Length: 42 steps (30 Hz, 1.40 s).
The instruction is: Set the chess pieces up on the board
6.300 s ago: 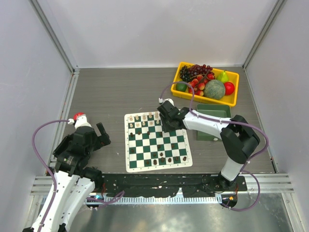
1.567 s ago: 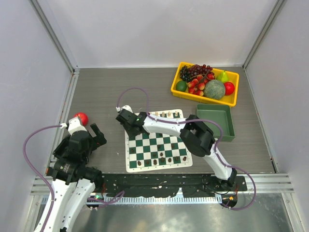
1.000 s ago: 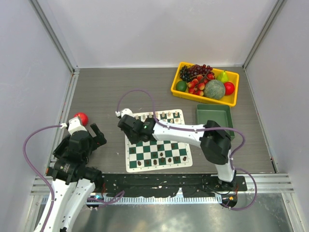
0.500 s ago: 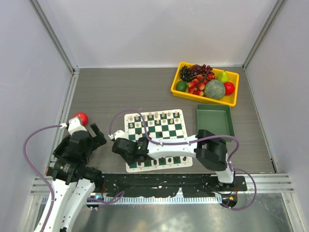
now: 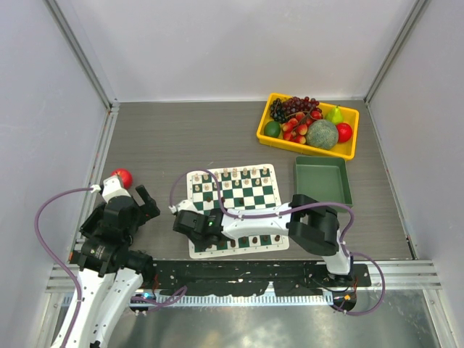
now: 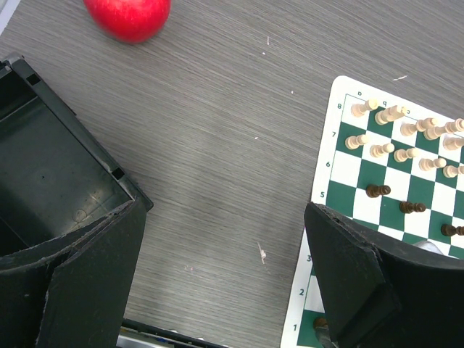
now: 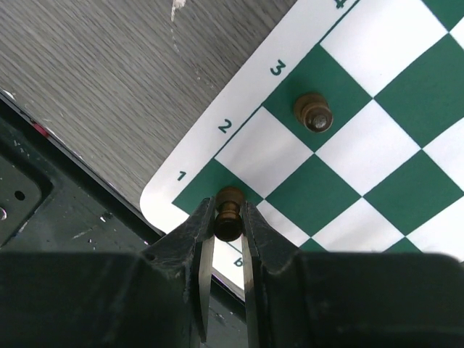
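Note:
The board (image 5: pixel 250 194) lies mid-table. Cream chess pieces (image 5: pixel 232 174) fill its far rows and dark ones (image 5: pixel 254 239) dot the near rows. My right gripper (image 5: pixel 199 223) reaches across to the near left corner. In the right wrist view this gripper (image 7: pixel 228 206) is shut on a dark brown piece (image 7: pixel 229 226) over the corner green square by the "1" label. Whether the piece touches the board (image 7: pixel 362 145) I cannot tell. Another dark pawn (image 7: pixel 313 114) stands on a green square in row 3. My left gripper (image 5: pixel 141 203) (image 6: pixel 225 283) hangs open and empty, left of the board (image 6: pixel 341 167).
A red apple (image 5: pixel 122 177) (image 6: pixel 127 16) lies by the left arm. At the back right stands a yellow tray of fruit (image 5: pixel 310 125), with a green bin (image 5: pixel 322 181) just right of the board. The black mounting rail (image 5: pixel 246 272) runs along the near edge.
My right arm has swung from the board's far side down to its near left corner, carrying the dark piece. The left arm has moved only slightly.

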Tool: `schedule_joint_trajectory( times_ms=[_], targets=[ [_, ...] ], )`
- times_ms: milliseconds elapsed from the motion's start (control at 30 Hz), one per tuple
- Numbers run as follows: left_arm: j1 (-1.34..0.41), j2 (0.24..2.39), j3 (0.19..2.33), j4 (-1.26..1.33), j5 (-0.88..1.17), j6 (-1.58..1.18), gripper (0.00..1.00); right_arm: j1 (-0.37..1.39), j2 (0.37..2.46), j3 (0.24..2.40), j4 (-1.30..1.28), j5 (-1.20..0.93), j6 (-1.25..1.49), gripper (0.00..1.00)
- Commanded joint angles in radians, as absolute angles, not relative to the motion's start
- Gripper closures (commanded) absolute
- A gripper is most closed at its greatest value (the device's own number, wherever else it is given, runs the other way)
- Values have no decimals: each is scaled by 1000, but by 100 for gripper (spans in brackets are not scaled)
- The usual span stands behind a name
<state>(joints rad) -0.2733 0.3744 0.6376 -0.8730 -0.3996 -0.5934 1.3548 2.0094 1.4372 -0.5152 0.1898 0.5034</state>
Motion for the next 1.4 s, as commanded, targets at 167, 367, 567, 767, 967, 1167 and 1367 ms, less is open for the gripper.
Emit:
schedule_joint_trajectory(
  times_ms=[167, 367, 567, 767, 967, 1167, 1367],
  targets=[
    [-268, 373, 637, -850, -405, -591, 1, 1367, 1993, 1442, -485, 169, 508, 80],
    [-268, 373, 637, -850, -405, -592, 1, 1373, 1987, 1450, -480, 175, 496, 80],
    [-268, 371, 637, -850, -403, -592, 1, 1376, 1990, 1451, -477, 172, 489, 80],
    [-270, 370, 637, -851, -402, -594, 1, 1378, 1996, 1460, -477, 161, 483, 69],
    [-268, 367, 637, -848, -402, -592, 1, 1379, 1953, 1471, -471, 218, 459, 54],
    [-268, 365, 638, -851, -405, -592, 1, 1370, 1875, 1506, -462, 282, 396, 50],
    [-268, 359, 635, -851, -407, -592, 1, 1347, 1848, 1526, -456, 311, 380, 49]
  ],
)
